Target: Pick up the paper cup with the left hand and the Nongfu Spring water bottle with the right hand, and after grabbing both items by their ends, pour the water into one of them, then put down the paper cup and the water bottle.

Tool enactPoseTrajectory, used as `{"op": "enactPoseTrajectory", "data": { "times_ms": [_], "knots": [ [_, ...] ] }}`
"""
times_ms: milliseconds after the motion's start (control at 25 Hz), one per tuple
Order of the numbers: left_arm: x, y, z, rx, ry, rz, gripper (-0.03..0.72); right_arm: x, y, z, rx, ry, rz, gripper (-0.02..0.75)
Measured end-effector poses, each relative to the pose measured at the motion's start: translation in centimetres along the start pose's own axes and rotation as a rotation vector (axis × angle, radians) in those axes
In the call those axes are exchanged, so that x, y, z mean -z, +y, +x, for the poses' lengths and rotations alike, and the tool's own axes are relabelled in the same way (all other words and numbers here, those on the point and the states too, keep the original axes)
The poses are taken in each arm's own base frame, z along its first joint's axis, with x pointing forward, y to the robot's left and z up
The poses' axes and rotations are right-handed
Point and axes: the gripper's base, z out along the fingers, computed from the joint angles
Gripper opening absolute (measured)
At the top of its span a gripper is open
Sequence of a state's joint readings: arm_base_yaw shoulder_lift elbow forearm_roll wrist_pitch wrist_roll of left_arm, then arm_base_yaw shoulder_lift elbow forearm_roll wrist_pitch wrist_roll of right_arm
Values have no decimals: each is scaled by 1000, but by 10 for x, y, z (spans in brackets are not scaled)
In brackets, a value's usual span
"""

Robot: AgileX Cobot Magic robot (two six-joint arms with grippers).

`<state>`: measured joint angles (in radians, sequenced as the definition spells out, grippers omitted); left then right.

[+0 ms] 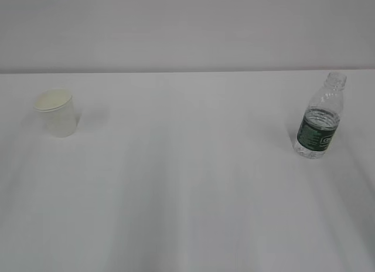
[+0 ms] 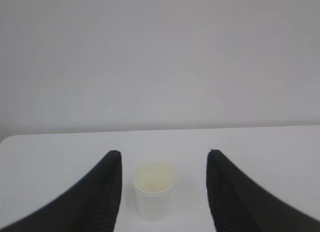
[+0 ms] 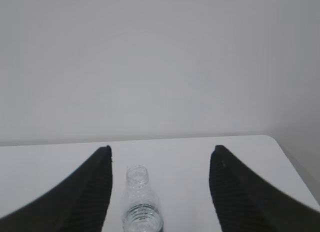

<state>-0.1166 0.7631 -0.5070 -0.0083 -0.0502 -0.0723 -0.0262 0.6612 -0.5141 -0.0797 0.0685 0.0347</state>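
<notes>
Tabletop (image 1: 187,190) fills most of what we see, white and wide. Toward its right edge we find the water bottle (image 1: 319,119), upright and uncapped, with water (image 1: 316,144) low inside. Near the left edge the paper cup (image 1: 57,112) stands upright. We see the right hand (image 3: 160,157) spread in front of the bottle, and the left hand (image 2: 164,159) spread in front of the cup, neither touching.
</notes>
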Motion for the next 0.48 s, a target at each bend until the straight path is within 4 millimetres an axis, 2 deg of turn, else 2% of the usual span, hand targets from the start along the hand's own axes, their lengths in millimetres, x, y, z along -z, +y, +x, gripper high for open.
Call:
{"op": "enactPoseTrajectory", "data": {
  "times_ms": [160, 480],
  "knots": [
    [-5, -6, 14, 8, 7, 39, 388, -11, 1, 3, -21, -11, -5, 461],
    [-31, -13, 35, 11, 64, 73, 388, -32, 3, 28, -45, 65, -13, 461]
  ]
}}
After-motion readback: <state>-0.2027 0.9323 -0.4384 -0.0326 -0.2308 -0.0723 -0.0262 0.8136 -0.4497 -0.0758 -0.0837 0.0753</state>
